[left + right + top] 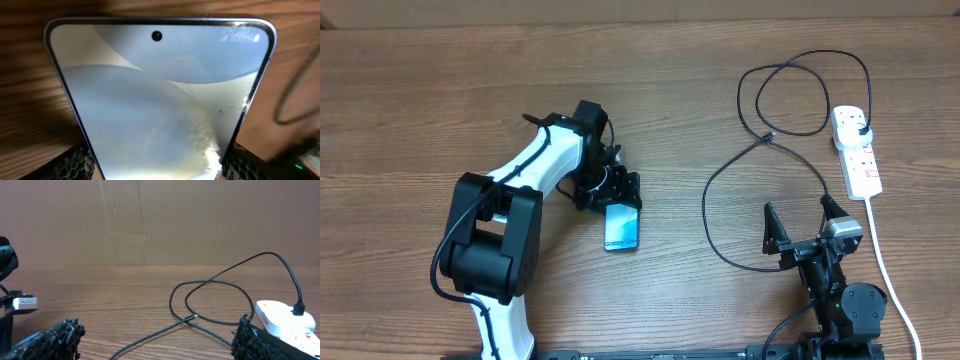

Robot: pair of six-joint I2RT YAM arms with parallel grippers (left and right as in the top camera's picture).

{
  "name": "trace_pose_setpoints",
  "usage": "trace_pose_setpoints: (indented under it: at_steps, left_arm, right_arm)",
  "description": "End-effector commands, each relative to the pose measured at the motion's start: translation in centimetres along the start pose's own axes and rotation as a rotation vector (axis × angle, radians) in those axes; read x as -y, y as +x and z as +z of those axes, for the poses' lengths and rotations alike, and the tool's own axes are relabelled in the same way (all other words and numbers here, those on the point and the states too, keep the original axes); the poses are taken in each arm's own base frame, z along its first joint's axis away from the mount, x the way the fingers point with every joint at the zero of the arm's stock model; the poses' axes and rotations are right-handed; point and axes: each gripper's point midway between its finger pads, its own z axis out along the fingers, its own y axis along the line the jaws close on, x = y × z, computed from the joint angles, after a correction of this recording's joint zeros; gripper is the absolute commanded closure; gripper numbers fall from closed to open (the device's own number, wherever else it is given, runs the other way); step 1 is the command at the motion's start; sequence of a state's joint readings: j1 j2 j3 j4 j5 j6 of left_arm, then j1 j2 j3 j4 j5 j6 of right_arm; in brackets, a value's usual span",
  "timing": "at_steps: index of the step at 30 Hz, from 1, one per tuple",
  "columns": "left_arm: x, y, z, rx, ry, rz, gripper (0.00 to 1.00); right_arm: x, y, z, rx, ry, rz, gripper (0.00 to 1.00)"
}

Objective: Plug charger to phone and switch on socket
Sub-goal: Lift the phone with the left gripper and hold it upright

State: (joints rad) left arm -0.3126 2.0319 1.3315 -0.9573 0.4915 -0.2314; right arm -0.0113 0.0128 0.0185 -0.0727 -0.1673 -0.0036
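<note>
Reading the overhead view as a clock face, the phone (622, 228) is held just above the wooden worktop (470, 80) just off centre toward 7 o'clock, with its screen lit and facing up. My left pincer (622, 205) is over the phone's 12 o'clock end. In the left wrist view its mesh-covered pads (75, 162) press on the two long edges of the handset, so it is pinching the phone (160, 100) across its width. The only writing I can read is "100%" beside the signal bars in the screen's top right corner; the camera hole sits at top centre.

The socket (857, 150) lies out at 2 o'clock. Its red markings are too small for me to read. The black plug (861, 130) is seated in it, and a thick white cord (880, 260) runs off toward 5 o'clock. The charger (704, 205) loops loosely over the worktop between 1 and 4 o'clock, and its small connector tip (192, 317) lies free on the wood, well apart from the phone.

My right pincer (796, 203) is at 4 o'clock with its jaws spread wide, holding nothing. The cable is just ahead of it.
</note>
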Motion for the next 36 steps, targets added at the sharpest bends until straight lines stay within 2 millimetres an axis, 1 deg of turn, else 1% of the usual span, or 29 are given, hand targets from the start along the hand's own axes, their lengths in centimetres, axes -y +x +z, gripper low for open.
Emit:
trace_pose_setpoints:
  at_steps: [1, 7, 12, 16, 21, 30, 36]
  left_arm:
    - [0.0, 2.3, 3.6, -0.137, 0.09, 0.004, 0.38]
    - [1.1, 2.4, 3.4, -0.144, 0.163, 0.05, 0.38]
    - [2.5, 2.7, 3.1, -0.147, 0.249, 0.12, 0.38]
    - [2.6, 2.7, 3.1, -0.143, 0.261, 0.151, 0.39]
    - [4.0, 2.8, 2.6, -0.135, 0.35, 0.219, 0.39]
    - [6.7, 3.0, 1.4, -0.114, 0.532, 0.305, 0.39]
    - [8.7, 2.8, -0.1, -0.095, 0.682, 0.308, 0.39]
  right_arm:
    - [0.1, 0.3, 0.0, 0.0, 0.005, -0.005, 0.0]
    - [0.1, 0.3, 0.0, 0.0, 0.005, -0.005, 0.0]
    - [0.1, 0.3, 0.0, 0.0, 0.005, -0.005, 0.0]
    - [0.1, 0.3, 0.0, 0.0, 0.005, -0.005, 0.0]
    - [0.1, 0.3, 0.0, 0.0, 0.005, -0.005, 0.0]
    - [0.1, 0.3, 0.0, 0.0, 0.005, -0.005, 0.0]
    - [0.1, 0.3, 0.0, 0.0, 0.005, -0.005, 0.0]
